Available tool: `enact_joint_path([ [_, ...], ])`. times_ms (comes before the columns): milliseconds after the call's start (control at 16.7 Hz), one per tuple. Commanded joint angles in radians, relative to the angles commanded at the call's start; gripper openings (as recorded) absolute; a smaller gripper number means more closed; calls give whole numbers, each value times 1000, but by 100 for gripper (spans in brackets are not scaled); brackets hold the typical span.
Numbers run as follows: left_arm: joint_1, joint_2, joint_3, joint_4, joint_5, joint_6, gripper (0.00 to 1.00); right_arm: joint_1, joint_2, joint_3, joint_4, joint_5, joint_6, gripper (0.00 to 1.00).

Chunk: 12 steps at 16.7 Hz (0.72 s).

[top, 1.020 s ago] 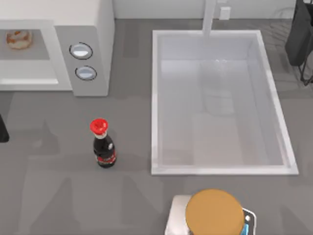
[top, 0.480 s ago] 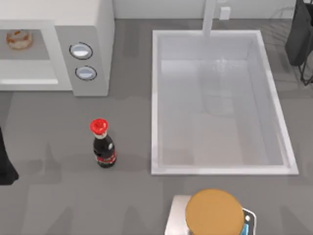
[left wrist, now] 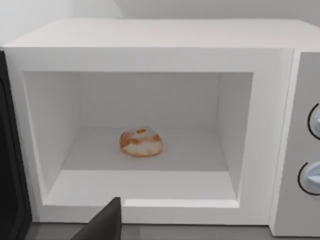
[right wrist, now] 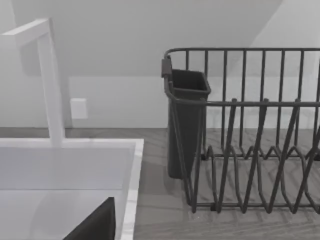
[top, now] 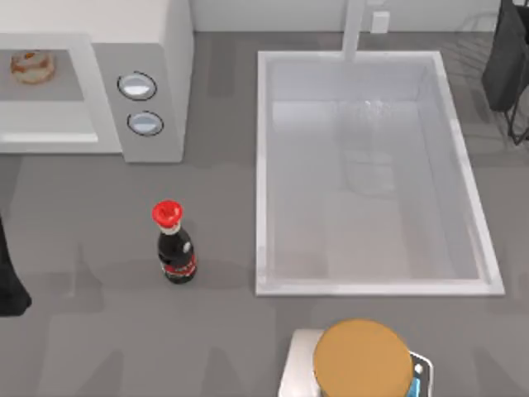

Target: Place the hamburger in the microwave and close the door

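Note:
The white microwave (top: 149,50) stands at the back left with its cavity open toward the table. The hamburger (top: 33,66), a small pale bun with orange bits, lies on the cavity floor (left wrist: 141,142), free of any gripper. In the left wrist view the door (left wrist: 10,160) is a dark panel swung open beside the cavity, and two round knobs (left wrist: 314,150) sit on the microwave's side panel. My left arm (top: 10,277) is a dark shape at the table's left edge, back from the microwave; a bit of my left gripper (left wrist: 102,225) faces the opening. My right gripper (right wrist: 95,225) hangs parked facing the sink's right side and the dish rack.
A white sink basin (top: 372,174) with a faucet (top: 354,29) fills the middle and right. A dark bottle with a red cap (top: 173,244) stands in front of the microwave. A large brown disc (top: 361,360) sits at the front. A black dish rack (right wrist: 250,135) stands at the back right.
My left arm's dark shape at the left edge has drawn back from the microwave toward the table's front. The hamburger stays in the cavity.

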Motion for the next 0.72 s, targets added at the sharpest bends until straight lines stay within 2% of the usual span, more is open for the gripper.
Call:
enact_joint_path([
  [660, 0, 0, 0, 0, 0, 0, 2, 0, 0, 0, 0, 0, 0, 100],
  [720, 0, 0, 0, 0, 0, 0, 0, 0, 0, 0, 0, 0, 0, 100],
])
